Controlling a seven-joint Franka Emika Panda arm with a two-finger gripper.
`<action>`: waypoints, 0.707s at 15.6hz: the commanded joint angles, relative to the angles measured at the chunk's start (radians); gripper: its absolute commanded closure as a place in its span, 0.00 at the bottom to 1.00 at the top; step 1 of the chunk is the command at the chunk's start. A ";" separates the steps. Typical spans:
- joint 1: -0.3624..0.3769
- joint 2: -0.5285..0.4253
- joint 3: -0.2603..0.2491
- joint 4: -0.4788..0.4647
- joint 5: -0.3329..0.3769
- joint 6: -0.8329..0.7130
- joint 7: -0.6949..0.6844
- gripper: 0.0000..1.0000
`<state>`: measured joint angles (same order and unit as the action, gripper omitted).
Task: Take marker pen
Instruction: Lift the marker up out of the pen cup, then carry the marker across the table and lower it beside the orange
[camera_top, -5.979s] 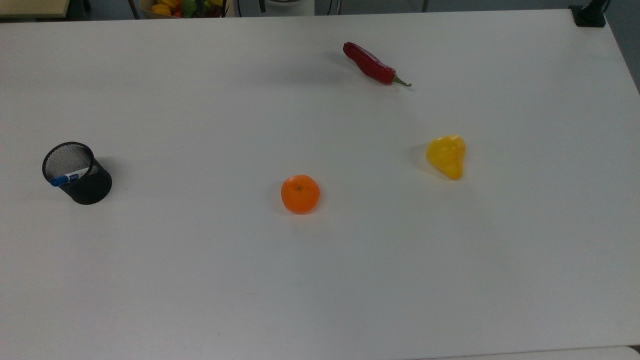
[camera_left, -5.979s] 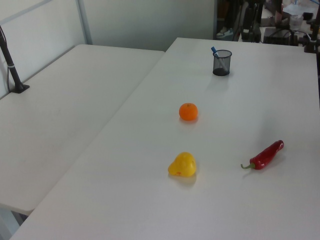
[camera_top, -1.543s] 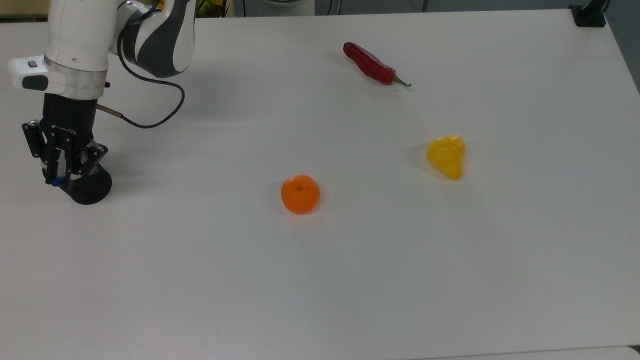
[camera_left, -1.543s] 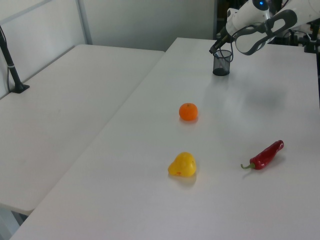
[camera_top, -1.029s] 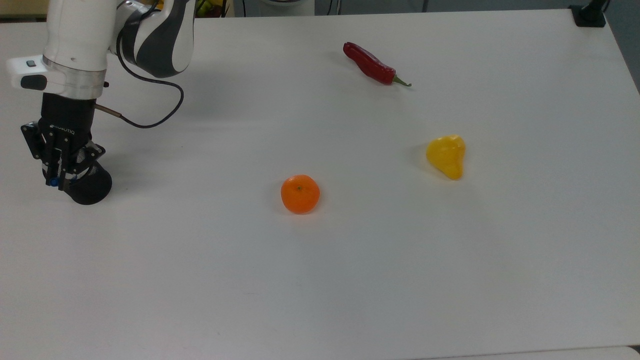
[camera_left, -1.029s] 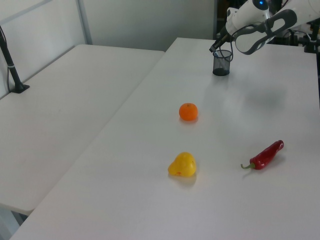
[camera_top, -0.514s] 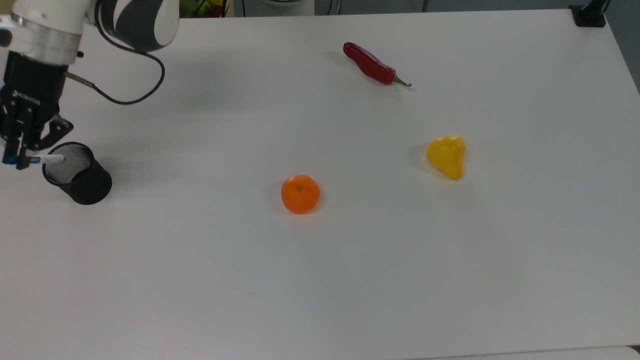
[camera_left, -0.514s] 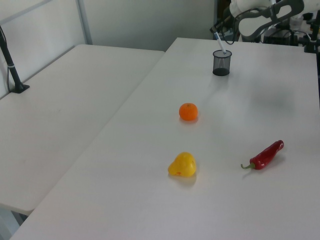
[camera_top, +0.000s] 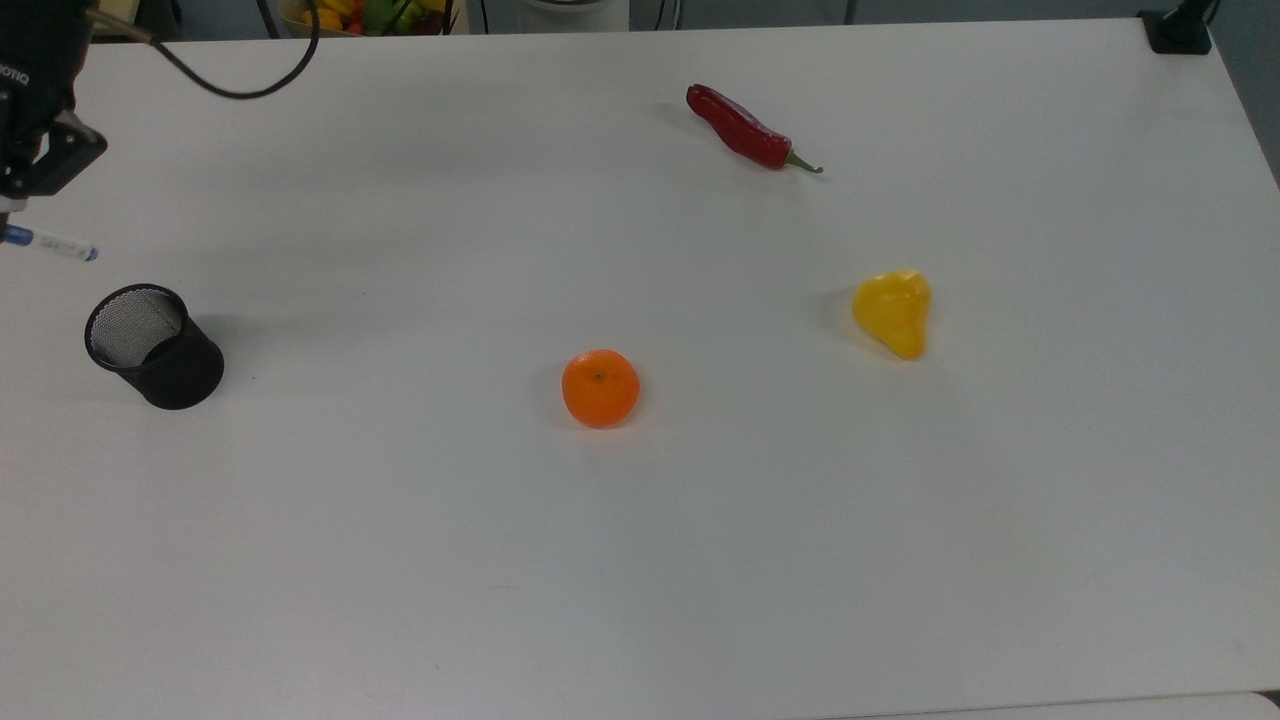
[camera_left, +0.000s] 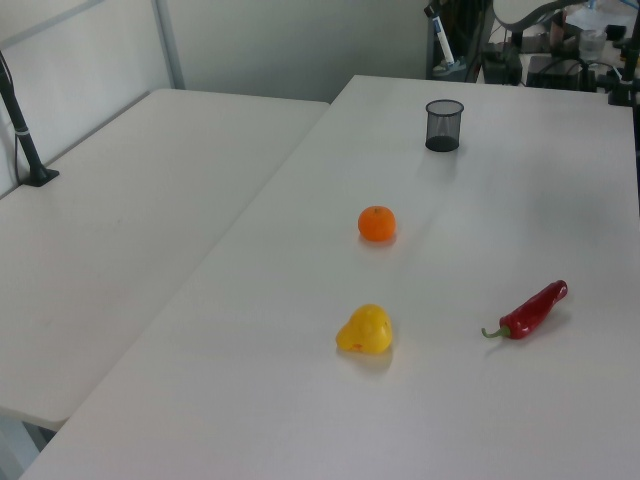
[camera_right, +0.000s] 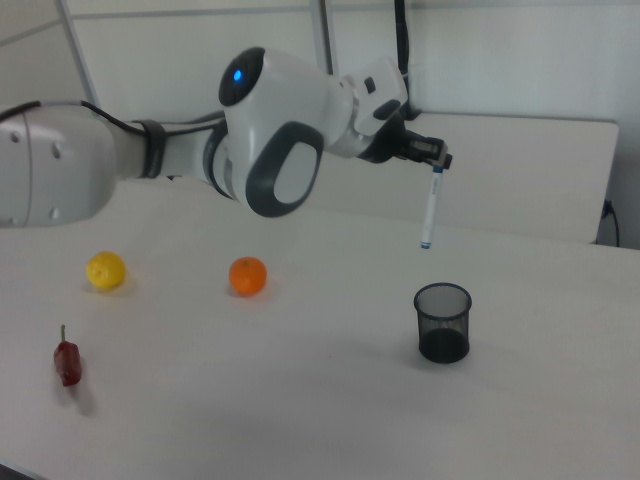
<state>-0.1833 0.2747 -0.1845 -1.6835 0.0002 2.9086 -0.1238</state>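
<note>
The marker pen (camera_right: 429, 211), white with a blue cap, hangs nearly upright in the air above and a little to the right view's left of the black mesh cup (camera_right: 443, 322). My gripper (camera_right: 437, 168) is shut on its capped upper end. In the top view the marker pen (camera_top: 50, 244) lies slanted at the left edge, beyond the cup (camera_top: 155, 346), with the gripper (camera_top: 8, 215) just above it. In the left view the marker pen (camera_left: 441, 40) hangs high above the cup (camera_left: 444, 125). The cup's inside shows nothing in it.
On the white table (camera_top: 700, 560) lie an orange (camera_top: 600, 388) in the middle, a yellow pear-shaped fruit (camera_top: 893, 312) to the top view's right and a red chili (camera_top: 740, 128) at the back. A second table (camera_left: 130, 200) adjoins it.
The gripper closed on the marker pen in the cup, then lifted it straight out. The pen now hangs free above the cup, further toward the top view's upper left.
</note>
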 joint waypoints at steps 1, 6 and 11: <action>0.057 -0.133 -0.004 -0.051 0.017 -0.199 0.036 1.00; 0.128 -0.233 -0.001 -0.051 0.047 -0.495 0.064 1.00; 0.195 -0.276 0.028 -0.051 0.103 -0.776 0.065 1.00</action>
<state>-0.0277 0.0417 -0.1766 -1.6911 0.0802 2.2486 -0.0711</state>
